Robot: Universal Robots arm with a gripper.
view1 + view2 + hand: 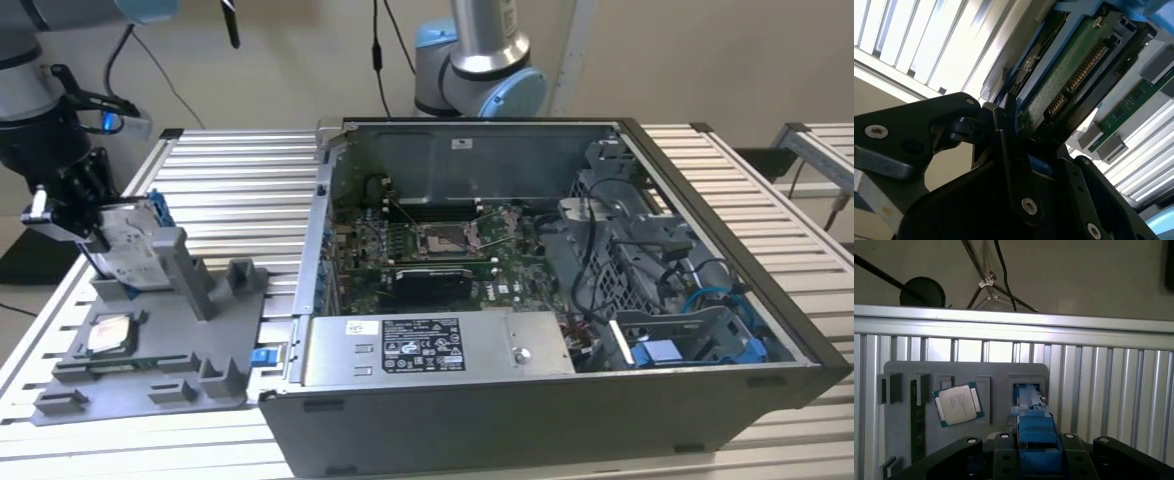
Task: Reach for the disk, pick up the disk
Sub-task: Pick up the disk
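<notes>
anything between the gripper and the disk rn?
Nothing visible. In the exterior view the gripper is right at the disk, which stands upright in the grey fixture tray, with no other part between them.

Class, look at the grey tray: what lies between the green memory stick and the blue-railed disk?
A square processor chip lies flat on the tray, between the memory stick and the disk, as the first wrist view shows.

The exterior view looks down at an angle from well back, with the grey holder plate (174,340) toward the exterior view's left, while the first wrist view faces down onto that plate (999,371) from close above, and the second wrist view sits nearest, right against the disk (1064,80) standing on it, which all three show.
</notes>
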